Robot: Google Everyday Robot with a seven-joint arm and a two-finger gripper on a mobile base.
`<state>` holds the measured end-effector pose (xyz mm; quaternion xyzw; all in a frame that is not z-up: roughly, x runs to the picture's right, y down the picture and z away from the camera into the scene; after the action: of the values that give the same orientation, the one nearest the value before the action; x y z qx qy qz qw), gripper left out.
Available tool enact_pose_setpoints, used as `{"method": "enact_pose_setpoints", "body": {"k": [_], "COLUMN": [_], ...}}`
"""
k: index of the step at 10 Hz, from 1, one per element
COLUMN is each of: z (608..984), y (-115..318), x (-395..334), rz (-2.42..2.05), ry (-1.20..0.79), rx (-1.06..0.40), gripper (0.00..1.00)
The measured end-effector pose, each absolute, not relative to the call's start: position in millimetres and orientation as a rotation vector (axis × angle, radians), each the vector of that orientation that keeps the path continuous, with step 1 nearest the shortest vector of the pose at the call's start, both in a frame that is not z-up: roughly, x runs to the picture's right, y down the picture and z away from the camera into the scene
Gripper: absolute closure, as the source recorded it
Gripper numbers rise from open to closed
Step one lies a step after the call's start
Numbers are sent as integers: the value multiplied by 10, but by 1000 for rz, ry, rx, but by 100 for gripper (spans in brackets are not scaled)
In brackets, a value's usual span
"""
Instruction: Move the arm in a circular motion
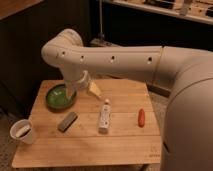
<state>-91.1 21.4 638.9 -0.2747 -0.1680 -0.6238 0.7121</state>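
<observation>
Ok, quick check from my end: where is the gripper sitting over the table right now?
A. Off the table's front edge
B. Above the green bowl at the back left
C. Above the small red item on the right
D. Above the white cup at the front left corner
B. The arm bends down at its elbow and the gripper hangs over the green bowl, far from the white cup and the red item.
</observation>
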Motion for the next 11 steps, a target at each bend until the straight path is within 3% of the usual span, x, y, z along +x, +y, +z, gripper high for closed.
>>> {"method": "enact_pose_setpoints", "body": {"k": [5,11], "z": [6562,6620], "y": [56,-93], "x": [-767,-73], "rz": [-1322,-1249], "ry": [-366,-362], "rx": [-608,-594], "gripper": [20,20]}}
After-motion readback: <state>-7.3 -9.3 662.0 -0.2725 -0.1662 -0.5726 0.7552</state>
